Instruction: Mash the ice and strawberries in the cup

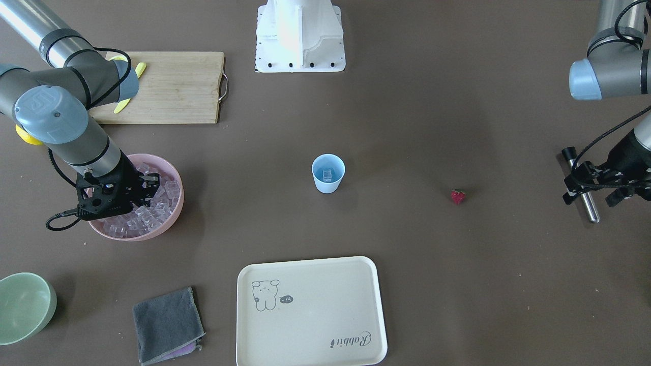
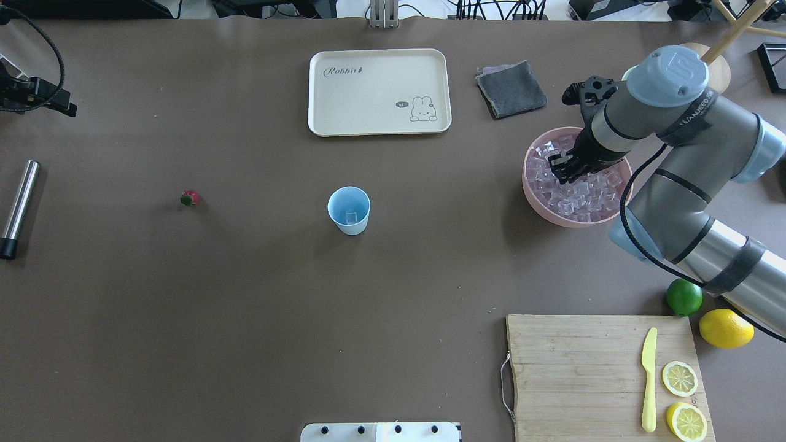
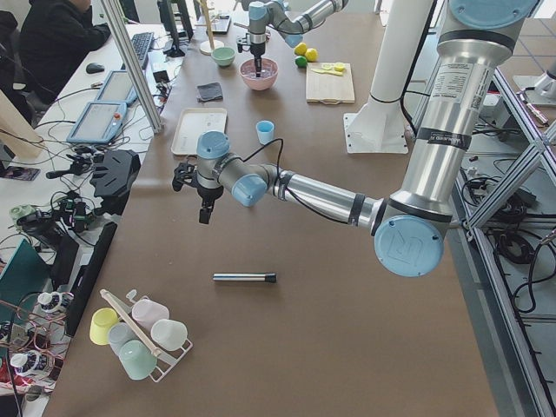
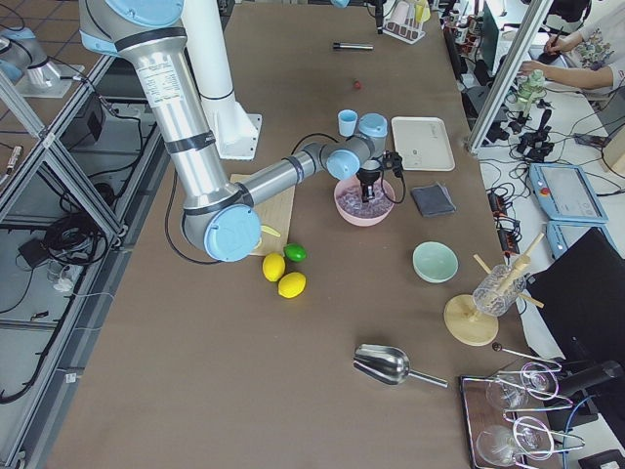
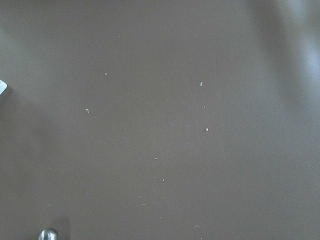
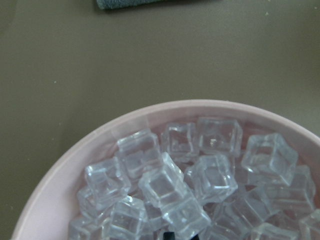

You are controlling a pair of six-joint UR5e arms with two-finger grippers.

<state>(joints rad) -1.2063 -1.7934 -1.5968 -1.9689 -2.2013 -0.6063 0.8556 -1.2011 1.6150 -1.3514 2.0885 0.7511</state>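
Note:
The light-blue cup [image 1: 328,174] stands upright mid-table with one ice cube [image 2: 351,216] in it. The strawberry [image 1: 458,196] lies alone on the table between the cup and my left gripper, and shows in the overhead view [image 2: 190,197]. My right gripper [image 2: 562,172] reaches down into the pink bowl [image 2: 534,202], its fingertips among the ice [image 6: 165,185]. I cannot tell whether it grips a cube. My left gripper [image 1: 592,195] hovers open and empty over a steel muddler [image 2: 19,202] at the table's end.
A cream tray [image 2: 379,91] and a grey cloth [image 2: 511,89] lie on the far side. A cutting board [image 2: 577,374] holds a yellow knife [image 2: 649,377] and lemon halves. A lime [image 2: 684,297] and lemon [image 2: 726,328] sit beside it. A pale green bowl [image 1: 23,305] stands near the pink bowl.

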